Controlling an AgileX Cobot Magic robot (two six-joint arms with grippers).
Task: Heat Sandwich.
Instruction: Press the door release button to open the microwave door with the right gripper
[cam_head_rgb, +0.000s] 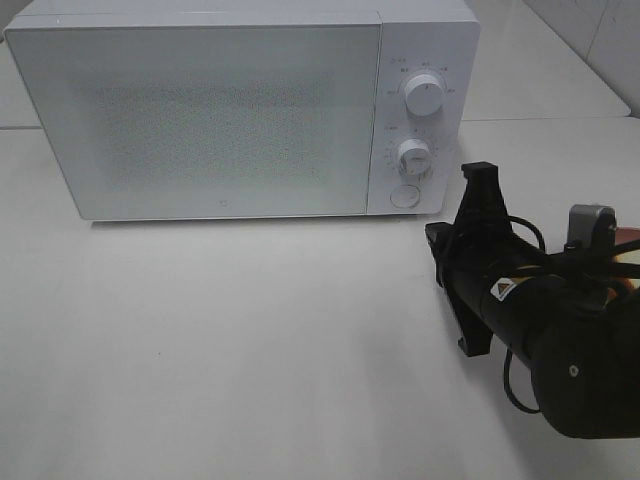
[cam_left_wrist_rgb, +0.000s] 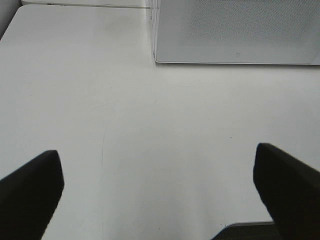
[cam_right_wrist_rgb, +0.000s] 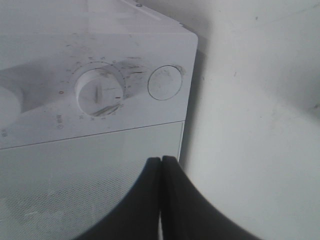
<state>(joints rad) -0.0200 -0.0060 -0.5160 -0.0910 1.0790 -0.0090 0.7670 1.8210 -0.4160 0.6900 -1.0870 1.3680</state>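
Note:
The sandwich is out of view in all three frames. A white microwave (cam_head_rgb: 200, 110) stands at the back of the table with its door closed. My right gripper (cam_head_rgb: 480, 172) is shut with nothing between its fingers. It points at the microwave's lower right corner, just short of the round door button (cam_head_rgb: 404, 195). In the right wrist view the shut gripper (cam_right_wrist_rgb: 161, 160) sits in front of the door's edge, near the lower knob (cam_right_wrist_rgb: 98, 92) and the button (cam_right_wrist_rgb: 165, 82). My left gripper (cam_left_wrist_rgb: 160, 195) is open over bare table, with the microwave (cam_left_wrist_rgb: 235, 30) ahead of it.
The control panel carries two knobs, an upper one (cam_head_rgb: 425, 97) and a lower one (cam_head_rgb: 411, 155). The white tabletop (cam_head_rgb: 250, 340) stretches in front of the microwave. A reddish sliver (cam_head_rgb: 625, 240) shows behind the right arm at the frame's edge.

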